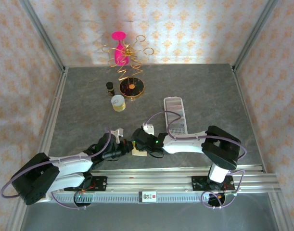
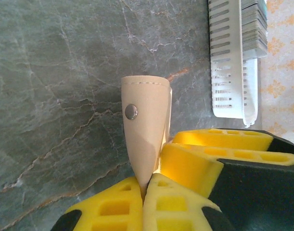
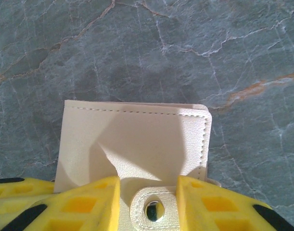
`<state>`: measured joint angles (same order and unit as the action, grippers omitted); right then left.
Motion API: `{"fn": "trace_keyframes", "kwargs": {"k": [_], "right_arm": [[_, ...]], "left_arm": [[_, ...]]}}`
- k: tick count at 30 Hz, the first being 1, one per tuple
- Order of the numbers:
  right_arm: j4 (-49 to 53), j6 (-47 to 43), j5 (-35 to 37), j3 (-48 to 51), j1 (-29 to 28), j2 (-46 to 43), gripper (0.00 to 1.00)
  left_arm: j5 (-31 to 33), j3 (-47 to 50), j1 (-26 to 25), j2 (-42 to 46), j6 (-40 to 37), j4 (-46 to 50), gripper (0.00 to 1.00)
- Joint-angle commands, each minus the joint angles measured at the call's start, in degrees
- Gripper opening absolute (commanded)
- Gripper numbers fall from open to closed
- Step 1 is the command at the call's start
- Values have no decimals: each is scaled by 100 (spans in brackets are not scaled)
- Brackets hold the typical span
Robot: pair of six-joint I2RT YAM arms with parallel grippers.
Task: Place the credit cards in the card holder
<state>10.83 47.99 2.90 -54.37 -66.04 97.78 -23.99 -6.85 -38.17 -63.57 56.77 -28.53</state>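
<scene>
A long white perforated tray lies right of the table's middle. In the left wrist view the tray has a stack of pale grey credit cards [image 2: 254, 28] standing along its far side. Near the table's front, both grippers meet at the card holder, a small beige snap-tab wallet [image 1: 139, 152]. My left gripper [image 2: 146, 186] is shut on one leaf of the wallet [image 2: 143, 134], holding it up on edge. My right gripper [image 3: 149, 195] is open, with a yellow finger on either side of the wallet's snap tab [image 3: 154, 210] and a gap on both sides.
At the back left stand a gold wire holder with a pink piece [image 1: 123, 54], a round dark dish [image 1: 132, 88], a small dark bottle [image 1: 109, 88] and a pale round tin [image 1: 118, 102]. A metal rail [image 1: 151, 180] runs along the near edge.
</scene>
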Motion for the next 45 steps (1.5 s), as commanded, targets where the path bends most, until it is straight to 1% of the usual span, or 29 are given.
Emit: {"fn": "trace_keyframes", "kwargs": {"k": [1,9,11,16,20,25,29,36,37,39,40,41,45], "right_arm": [[142,84,27,159,30,-80,35],[202,115,42,287,30,-249,24],[223,99,53,302,30,-288,19],[284,53,61,303,42,-372,0],[312,149,342,459,43,-582,0],[229,290,587,891,224,-937,0],[-134,284,436,1296,417,-1240,0],[-556,61,80,1319,371,-1476,0],[-592,47,80,1344,357,-1547,0],[-754,27,-14,1424,350,-1722,0],[-862,13,-93,1469,341,-1806,0],[-970,-13,-180,1505,324,-1884,0],[-1104,-91,-288,1444,180,-2023,0]], "left_arm": [[-54,0,-34,276,80,-342,0],[115,-9,-41,638,100,-213,0],[144,0,-36,703,98,-201,0],[273,-36,-33,853,20,22,0],[437,-37,-34,963,-3,171,0],[640,-26,-36,1090,-67,472,0],[694,15,-41,1136,-54,555,0],[413,46,-38,838,19,269,0],[417,36,-36,780,13,302,5],[480,20,-41,657,-24,395,22],[547,-18,-37,616,-56,524,34],[683,-73,-41,589,-98,725,43],[1264,-399,-36,595,-321,1509,62]]}}
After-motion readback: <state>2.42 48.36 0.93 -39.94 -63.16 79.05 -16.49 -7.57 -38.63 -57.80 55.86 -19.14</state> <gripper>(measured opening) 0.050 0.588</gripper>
